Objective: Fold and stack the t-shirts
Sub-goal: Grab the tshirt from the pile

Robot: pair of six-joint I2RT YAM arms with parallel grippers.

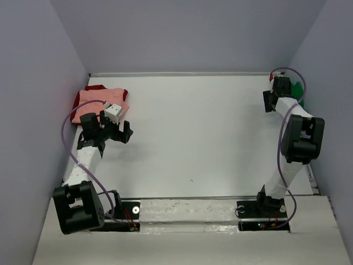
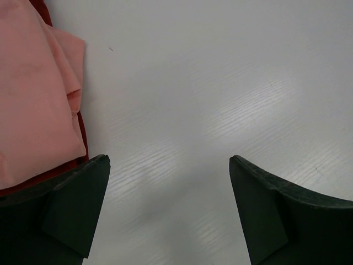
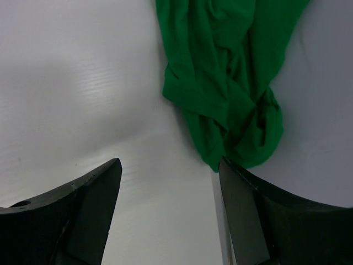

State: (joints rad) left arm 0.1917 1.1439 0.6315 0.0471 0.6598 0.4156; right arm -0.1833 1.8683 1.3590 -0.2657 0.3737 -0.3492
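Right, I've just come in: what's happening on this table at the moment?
A t-shirt folding and stacking job, partway through. At far left, the salmon pink shirt lies on the dark red shirt; the robot's left hand is open over bare table beside them, holding nothing. At far right, the green shirt lies crumpled, and the right hand is open next to it, not gripping it. The green one is not yet folded.
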